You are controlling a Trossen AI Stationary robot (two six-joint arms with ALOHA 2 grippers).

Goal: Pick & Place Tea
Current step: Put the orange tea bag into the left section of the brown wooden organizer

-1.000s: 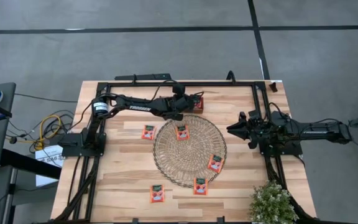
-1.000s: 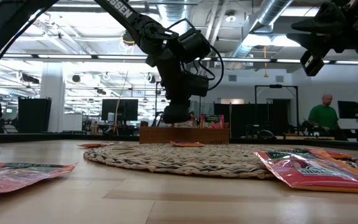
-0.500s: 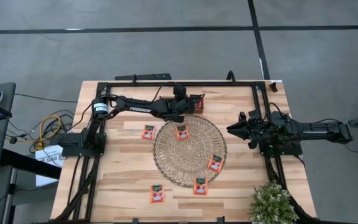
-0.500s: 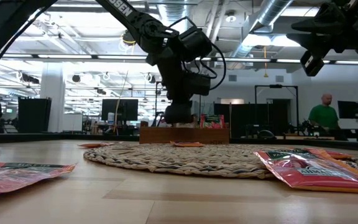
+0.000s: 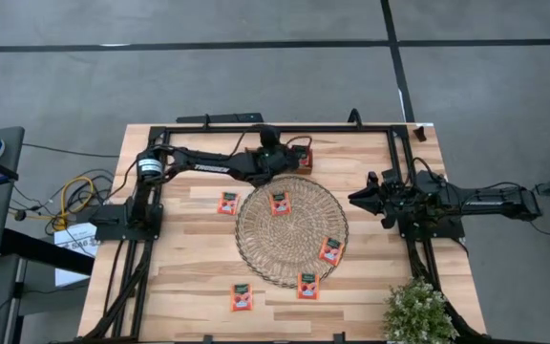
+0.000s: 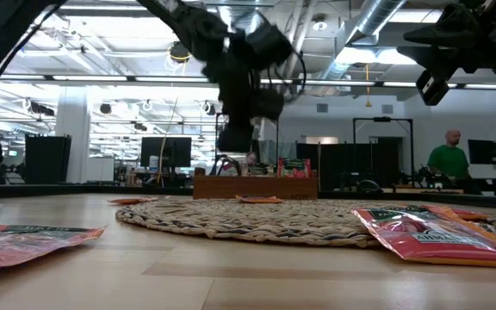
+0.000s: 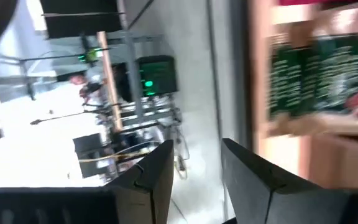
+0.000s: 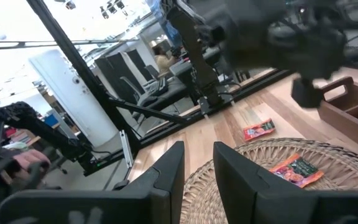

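Overhead, table-level and right wrist cameras all share the woven mat (image 5: 290, 230).

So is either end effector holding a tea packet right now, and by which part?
No. The left end effector is empty with its fingers apart, above the wooden tray. The right end effector is empty too.

Your left arm is reaching across the table's far side, its gripper (image 5: 273, 153) hanging raised with the fingers (image 7: 157, 177) standing parted and nothing between them. Your right arm is waiting at the right edge, its gripper (image 5: 359, 200) parted and empty too.
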